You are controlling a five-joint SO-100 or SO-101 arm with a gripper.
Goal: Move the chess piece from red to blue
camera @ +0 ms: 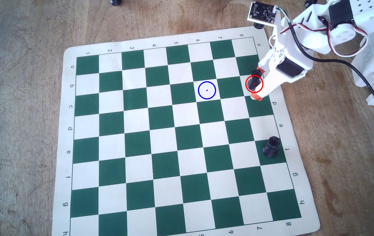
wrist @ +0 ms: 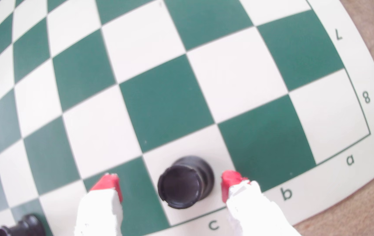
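Jaws open, straddling the chess piece on red; light, rigid, probably slick plastic, so pinch its narrow stem.

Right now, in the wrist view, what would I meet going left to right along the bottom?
Stout black piece → left red-tipped finger → chess piece standing free between the fingers → right red-tipped finger → board's "b" label.

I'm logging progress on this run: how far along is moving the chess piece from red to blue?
Done: the pincer has reached the chess piece, its red-tipped fingers open on either side. In hand: the grasp; the wrist view shows gaps on both sides, so nothing is gripped. Left: closing, lifting and carrying it. It stands in the red circle; the blue circle is empty.
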